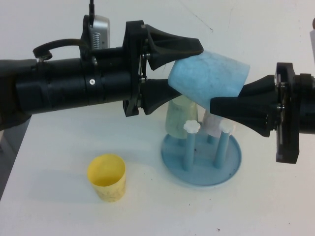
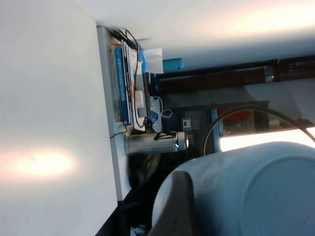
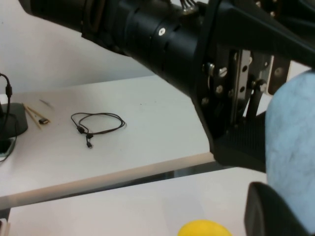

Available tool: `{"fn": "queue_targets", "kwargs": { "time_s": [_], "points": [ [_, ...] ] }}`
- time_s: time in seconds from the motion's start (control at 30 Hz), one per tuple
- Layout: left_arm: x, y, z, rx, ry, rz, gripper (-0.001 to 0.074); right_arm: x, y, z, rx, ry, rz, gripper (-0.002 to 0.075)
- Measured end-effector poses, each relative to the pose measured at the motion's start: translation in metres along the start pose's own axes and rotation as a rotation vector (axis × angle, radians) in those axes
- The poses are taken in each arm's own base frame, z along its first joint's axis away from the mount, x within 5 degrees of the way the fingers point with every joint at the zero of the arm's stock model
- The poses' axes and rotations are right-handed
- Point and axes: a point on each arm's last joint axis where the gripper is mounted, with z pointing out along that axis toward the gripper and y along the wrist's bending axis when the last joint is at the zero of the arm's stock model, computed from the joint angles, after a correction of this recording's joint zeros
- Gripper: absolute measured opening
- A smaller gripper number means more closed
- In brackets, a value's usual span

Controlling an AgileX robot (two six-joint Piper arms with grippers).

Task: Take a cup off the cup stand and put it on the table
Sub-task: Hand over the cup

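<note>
Our left claw point(image 1: 170, 64) is grasping the light blue speckled plastic tumbler point(image 1: 209, 78), tapered and lying on its side in mid-air, one finger over its upper wall and one under it near the base. Our right claw point(image 1: 216, 105) reaches in from the opposite side and meets the tumbler's open end; its tip lies against the rim, but we cannot tell whether it has clamped the wall or only touches it. Directly beneath both claws stands the round blue tray-like stand point(image 1: 202, 158) with upright pegs capped by white flower knobs, a pale green cup point(image 1: 181, 115) still hanging on it. A yellow plastic cup point(image 1: 107, 177) sits on the white worktop point(image 1: 59, 206) below the left claw. We judge this a handover, and the danger is timing: if the left claw lets go before the right has a firm bite on the thin rim, the tumbler could tip out and drop onto the pegs or knock the green cup.
</note>
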Motion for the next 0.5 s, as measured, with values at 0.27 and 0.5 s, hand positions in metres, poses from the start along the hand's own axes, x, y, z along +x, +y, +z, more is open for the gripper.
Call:
{"fn": "queue_targets", "kwargs": {
  "time_s": [0.27, 0.5],
  "points": [
    [-0.0002, -0.0014, 0.0001, 0.006, 0.0, 0.113, 0.0565, 0.0014, -0.0018, 0.0, 0.019, 0.015, -0.004, 0.0029],
    [0.0031, -0.0043, -0.0007, 0.043, 0.037, 0.283, 0.0563, 0.0025, -0.0021, -0.0001, 0.023, 0.027, -0.032, 0.0029]
  ]
}}
